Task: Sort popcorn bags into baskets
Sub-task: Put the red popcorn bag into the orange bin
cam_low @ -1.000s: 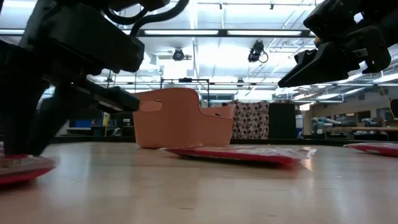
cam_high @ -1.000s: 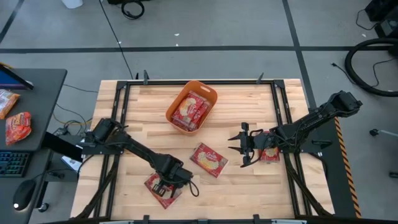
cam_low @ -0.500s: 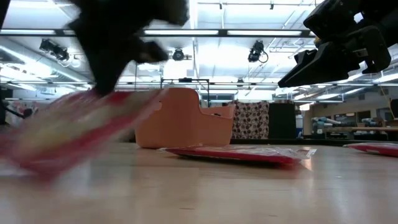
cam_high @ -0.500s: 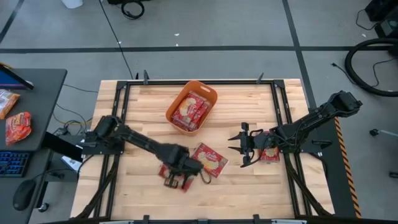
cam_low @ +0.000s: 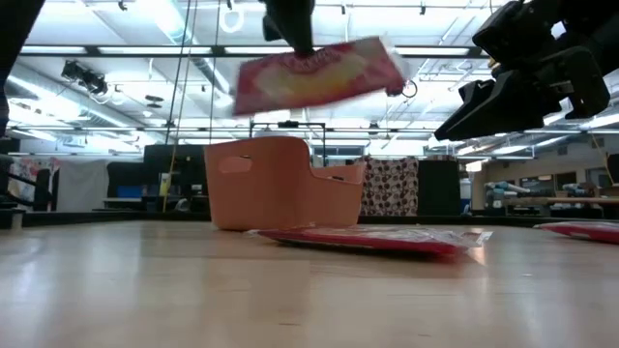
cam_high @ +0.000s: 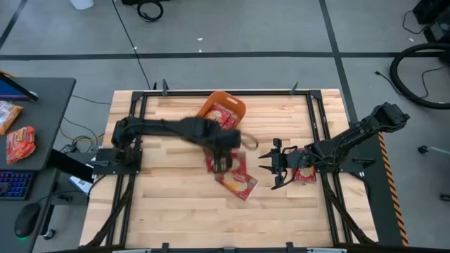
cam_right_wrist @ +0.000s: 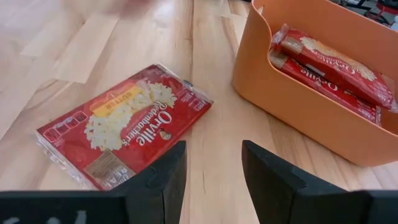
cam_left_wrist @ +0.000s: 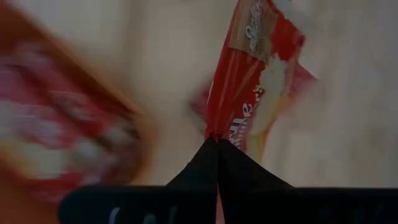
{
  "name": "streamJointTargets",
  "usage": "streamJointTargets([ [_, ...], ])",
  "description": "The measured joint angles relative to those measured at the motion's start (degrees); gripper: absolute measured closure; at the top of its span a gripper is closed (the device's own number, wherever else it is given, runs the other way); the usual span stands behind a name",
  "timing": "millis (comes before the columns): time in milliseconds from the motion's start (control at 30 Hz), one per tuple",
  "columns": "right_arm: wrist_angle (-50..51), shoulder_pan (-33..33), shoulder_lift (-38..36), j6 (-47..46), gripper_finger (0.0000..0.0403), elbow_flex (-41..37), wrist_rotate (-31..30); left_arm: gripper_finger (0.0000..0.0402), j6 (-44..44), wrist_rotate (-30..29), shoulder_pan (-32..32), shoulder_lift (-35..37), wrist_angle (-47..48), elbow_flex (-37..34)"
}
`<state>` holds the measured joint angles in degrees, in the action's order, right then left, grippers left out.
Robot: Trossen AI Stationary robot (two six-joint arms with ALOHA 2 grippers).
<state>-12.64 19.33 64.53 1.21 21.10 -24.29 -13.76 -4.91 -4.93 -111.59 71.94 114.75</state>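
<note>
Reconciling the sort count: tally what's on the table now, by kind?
Loose popcorn bags on the table: 2
popcorn bags showing inside the tub: 2
popcorn bag in the air, held by the left end effector: 1
orange tub: 1
Total: 6

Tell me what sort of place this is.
Probably a robotics lab or workshop: a framed wooden table stands on a taped concrete floor, a side desk holds a keyboard, and the low view shows ceiling strip lights.
</note>
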Motion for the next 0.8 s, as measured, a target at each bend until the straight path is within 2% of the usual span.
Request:
streamJointTargets([
  [133, 0.04, 0.00, 0.00, 0.00, 0.0243, 0.00, -0.05, 0.0401, -1.49, -6.04, 5.08, 0.00, -0.27, 1.63],
  [233, 0.02, 0.00, 0.00, 0.02, 0.0243, 0.00, -0.05, 0.0400, -3.27, -8.05, 9.43, -0.02, -0.19, 1.42],
  [567, 0.85, -0.01, 0.00, -0.05, 0.0243, 0.00, -0.07, 0.0399, -6.17, -7.92, 22.67, -0.55, -1.24, 1.04],
  [700, 1.10, 0.00, 0.00, -0.18, 0.0243, 0.00, -0.07, 0.0397, -6.69, -3.18, 26.19, -2.10, 0.01, 0.97],
  [800, 1.57, 0.00, 0.00, -0.58, 0.0243, 0.00, -0.07, 0.0389, -6.80, -1.71, 27.50, -3.73, 1.40, 0.97],
])
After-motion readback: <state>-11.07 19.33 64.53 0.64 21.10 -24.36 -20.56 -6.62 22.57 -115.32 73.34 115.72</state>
